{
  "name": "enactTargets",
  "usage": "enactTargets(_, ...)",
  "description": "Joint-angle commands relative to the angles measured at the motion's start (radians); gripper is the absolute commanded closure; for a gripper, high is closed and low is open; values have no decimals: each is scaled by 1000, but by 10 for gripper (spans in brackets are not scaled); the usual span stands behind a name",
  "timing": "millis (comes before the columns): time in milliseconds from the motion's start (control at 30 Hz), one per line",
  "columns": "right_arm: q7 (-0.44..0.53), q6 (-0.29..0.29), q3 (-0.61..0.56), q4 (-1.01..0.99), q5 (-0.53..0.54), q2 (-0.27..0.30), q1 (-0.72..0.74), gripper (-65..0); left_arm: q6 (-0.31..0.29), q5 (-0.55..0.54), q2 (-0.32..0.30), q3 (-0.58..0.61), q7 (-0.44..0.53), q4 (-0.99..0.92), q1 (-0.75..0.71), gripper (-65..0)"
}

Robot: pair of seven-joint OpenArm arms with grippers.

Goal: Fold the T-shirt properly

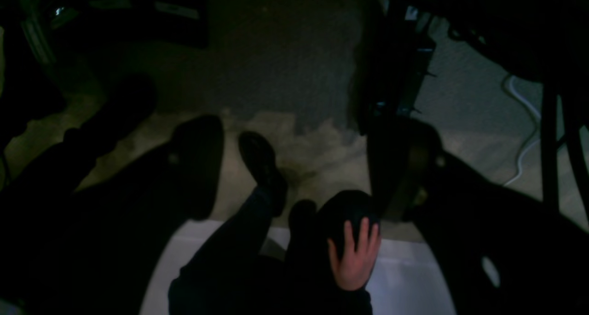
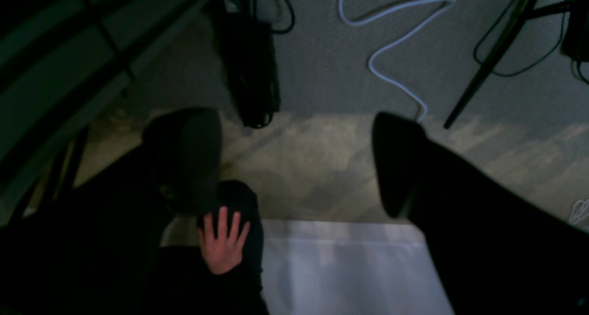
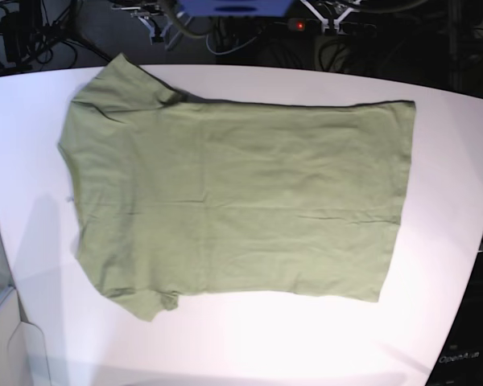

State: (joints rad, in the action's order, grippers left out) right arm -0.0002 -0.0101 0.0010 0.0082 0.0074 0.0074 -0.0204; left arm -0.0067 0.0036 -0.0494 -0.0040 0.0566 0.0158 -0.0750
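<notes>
While both claws hung spread and empty past the surface edge, the left claw and right claw looked down at carpet and a seated person's hand, well apart from the T-shirt. The T-shirt lay flat and unfolded on the white surface, collar toward the base view's left. Likely risks: a claw swinging in could hit the person, or a shallow pinch could drag and bunch the loose cloth. No containers were visible.
</notes>
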Motion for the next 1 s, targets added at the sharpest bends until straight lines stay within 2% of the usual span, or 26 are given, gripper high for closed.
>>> enactTargets(0,1,11,3,0,1,7,-2,-499,1,0,3,2,1,2,-1,-468)
enactTargets(533,1,11,3,0,1,12,-2,-499,1,-1,3,2,2,3,-1,-466)
enactTargets(567,1,11,3,0,1,12,-2,-495,1,-1,3,-1,2,3,-1,-448)
enactTargets(600,1,11,3,0,1,12,-2,-493,1,-3,3,-1,2,3,-1,-403)
enactTargets(667,1,11,3,0,1,12,-2,-480,1,-4,3,-4,2,22,-1,-260)
enactTargets(733,1,11,3,0,1,12,-2,-393,3,-6,3,-9,1,37,-1,-82)
enactTargets(767,2,12,3,0,1,12,-2,-313,3,-9,3,-26,1,40,-1,-6)
enactTargets(800,9,12,3,0,1,12,-2,-232,3,-12,3,-38,-1,40,-1,0)
enactTargets(833,21,14,3,0,1,12,-2,-138,3,-12,3,-47,-1,40,-1,-23)
enactTargets(900,32,14,3,0,1,13,-2,0,3,-11,1,-54,-1,40,-1,-35)
enactTargets(967,33,15,4,0,3,13,-2,-4,3,-6,1,-50,-1,40,-1,-29)
